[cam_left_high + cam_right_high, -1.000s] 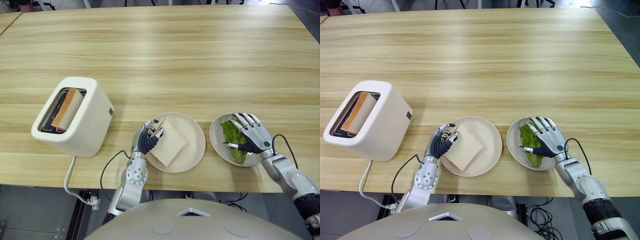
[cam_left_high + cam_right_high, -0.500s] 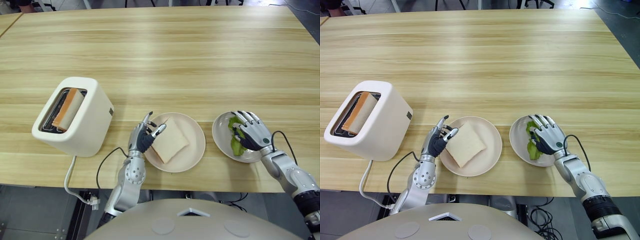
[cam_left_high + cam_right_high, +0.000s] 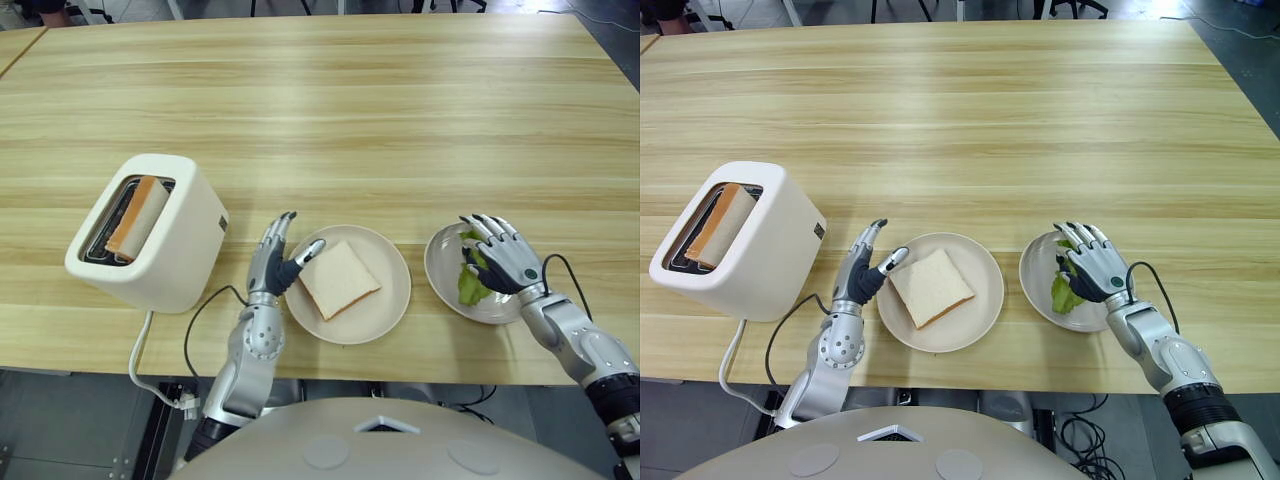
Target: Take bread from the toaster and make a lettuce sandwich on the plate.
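Left eye view, Tom: what is the biggest thing?

It's the wooden table (image 3: 400, 100), Ann. It goes all the way across. Next biggest is the white toaster (image 3: 170, 235), at the left of the frame. One slice (image 3: 138, 215) is standing in its slot. I think that one is for the top of the sandwich.

And the plates?

The middle plate (image 3: 385, 300) is at the lower center. One bread slice (image 3: 340, 279) lies flat on it, so the bottom part looks ready. The small plate (image 3: 440, 275) is at the lower right, and it holds the lettuce (image 3: 468, 285).

What is the right hand (image 3: 505, 262) doing?

It sits over the small plate with its fingers mostly open above the lettuce, and the leaf lies on the plate under them. I think it will grip the leaf to carry it over to the bread.

And the left hand (image 3: 275, 265)?

It is open and holds nothing. It is just beside the middle plate's left edge, with its fingers straight and one fingertip near the bread's corner. The toaster is close by on its other side.
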